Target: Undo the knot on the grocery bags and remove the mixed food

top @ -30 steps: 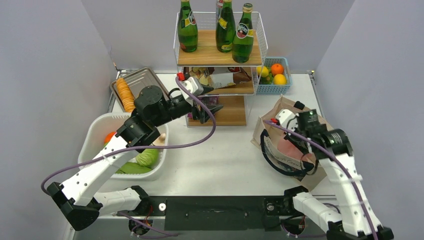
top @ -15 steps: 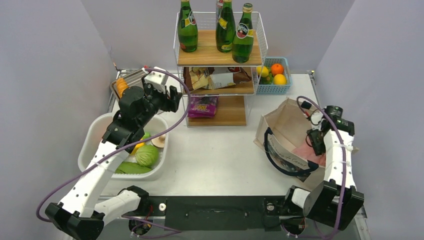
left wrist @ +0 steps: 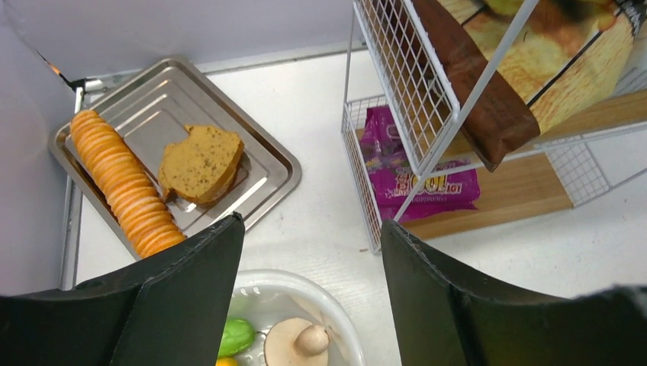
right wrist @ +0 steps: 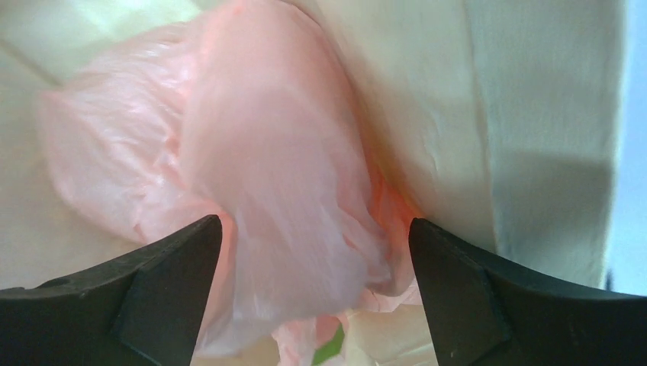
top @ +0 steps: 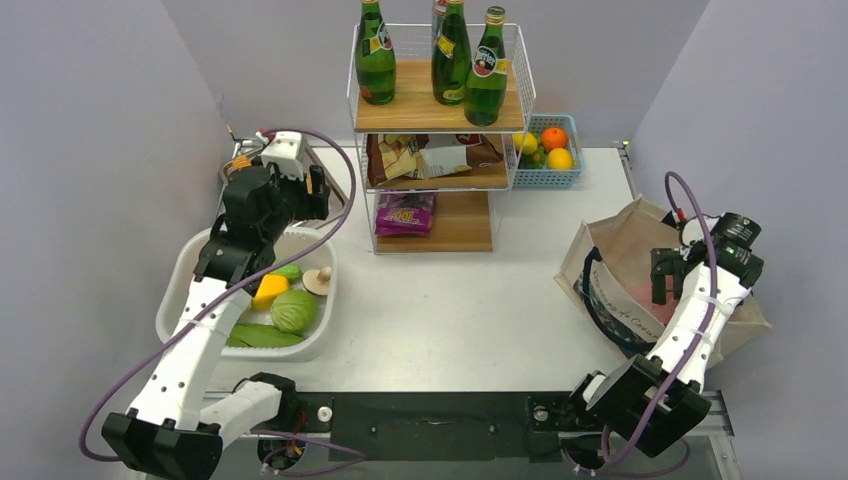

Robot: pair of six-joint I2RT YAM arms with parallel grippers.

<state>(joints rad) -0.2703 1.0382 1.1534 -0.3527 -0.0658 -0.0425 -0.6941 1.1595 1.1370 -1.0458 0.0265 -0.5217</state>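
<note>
White counter (top: pixel 450 310), grey walls. Right hand (right wrist: pixel 313 259) has just spread wide over the pink grocery bag (right wrist: pixel 252 168), which lies inside the tote (top: pixel 620 240); the tote has slid rightward. Left hand (left wrist: pixel 309 259) is spread and empty. Judged: bag let go, not yet out.

Pink grocery bags (right wrist: pixel 267 191), beige tote (top: pixel 622 245), white tub (top: pixel 180 290), orange crackers (left wrist: pixel 122 183)

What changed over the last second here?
Left gripper drew back from the shelf toward the tray; the purple packet now shows on its bottom tier. Right gripper swung right, the canvas tote shifting with it, and stands open over the pink bag. Bottles and tub stayed.
</note>
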